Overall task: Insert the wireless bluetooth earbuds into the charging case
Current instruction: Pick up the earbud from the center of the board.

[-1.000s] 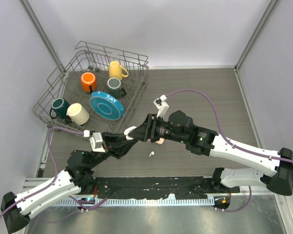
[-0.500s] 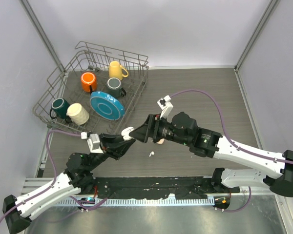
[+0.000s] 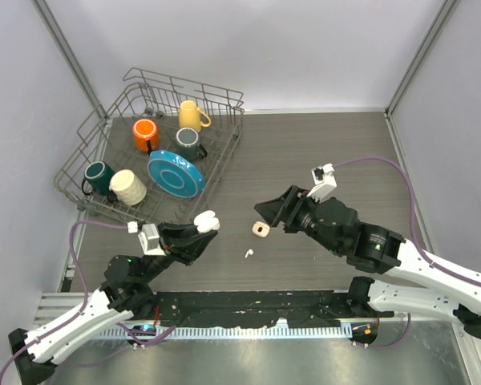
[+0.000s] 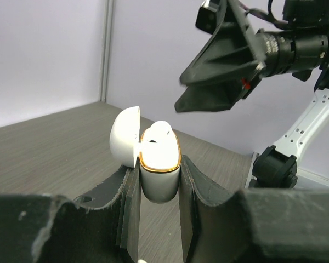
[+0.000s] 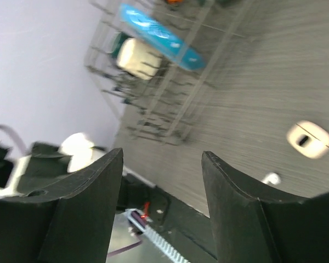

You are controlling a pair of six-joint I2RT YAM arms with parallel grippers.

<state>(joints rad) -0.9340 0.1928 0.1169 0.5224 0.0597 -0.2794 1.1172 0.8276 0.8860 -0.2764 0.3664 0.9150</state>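
The right arm has drawn back toward its own side of the table, so the right gripper [image 3: 268, 213] no longer crowds the left one, and the small pale second case [image 3: 260, 229] that it was covering now lies in plain view on the wood-grain table [image 3: 329, 152]. Its matte black jaws stand apart with nothing between them. The left gripper [image 3: 197, 231] has shifted a little nearer to its base and is clamped on the charging case [image 4: 160, 174], held upright. The case is a smooth, glossy white shell with rounded corners and a thin gold band round its mouth, and its domed lid [image 4: 124, 143] is hinged back. One white earbud [image 4: 158, 129] sits in the opening, with its rounded head above the rim. A second, loose earbud [image 3: 247, 253] lies on the table just in front of the second case, tiny, white and comma-shaped. That makes two earbuds and two cases in view. The second case is cream-coloured and rounded with a dark slot in its face, and whether it holds anything I cannot tell. At the back left a grey wire dish rack [image 3: 184, 83] holds five ceramic mugs: a yellow mug [image 3: 191, 114], an orange mug [image 3: 145, 133], a grey-blue mug [image 3: 188, 143], a dark teal mug [image 3: 98, 176] and a ribbed cream mug [image 3: 127, 186]. There is also one glossy blue plate [image 3: 176, 172], leaning on edge.
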